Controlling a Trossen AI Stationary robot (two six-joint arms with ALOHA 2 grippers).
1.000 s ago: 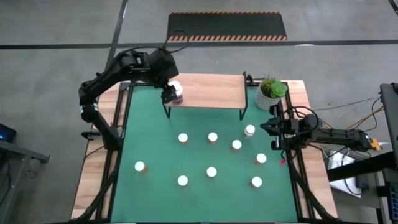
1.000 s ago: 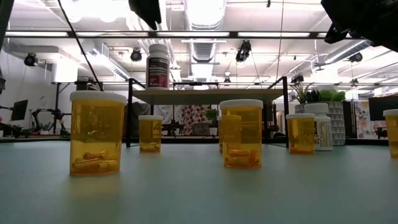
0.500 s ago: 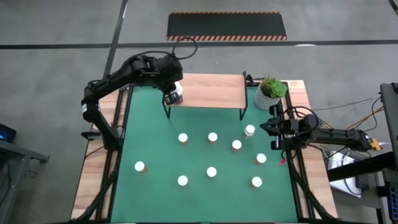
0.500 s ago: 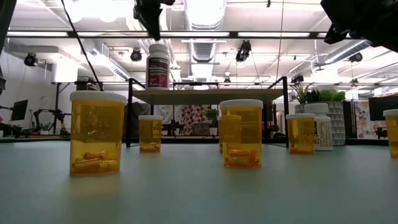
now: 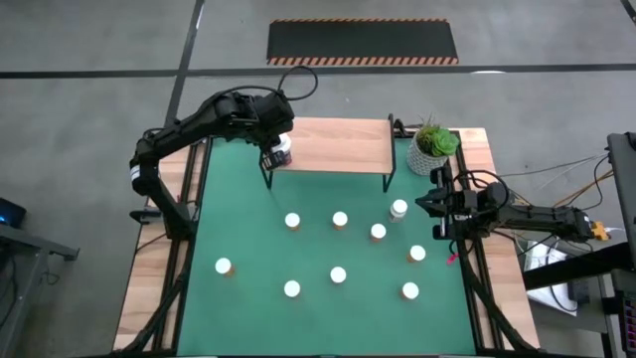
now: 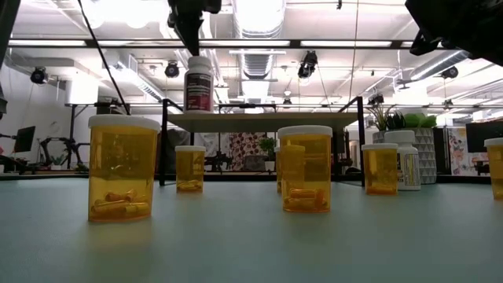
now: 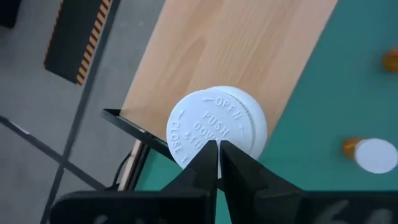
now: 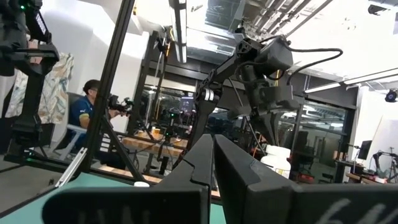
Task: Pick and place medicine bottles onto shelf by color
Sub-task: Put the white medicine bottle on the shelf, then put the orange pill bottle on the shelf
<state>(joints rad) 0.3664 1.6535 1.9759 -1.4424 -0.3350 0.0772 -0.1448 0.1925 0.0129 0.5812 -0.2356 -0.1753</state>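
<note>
Left gripper (image 7: 217, 163) fingers pressed together, empty, poised directly above cap of dark-bodied bottle (image 7: 216, 127). Bottle upright, long axis vertical, on left end of shelf (image 5: 333, 145). Right gripper (image 5: 437, 211) closed, waiting at table's right edge, nearer mat bottles.
</note>
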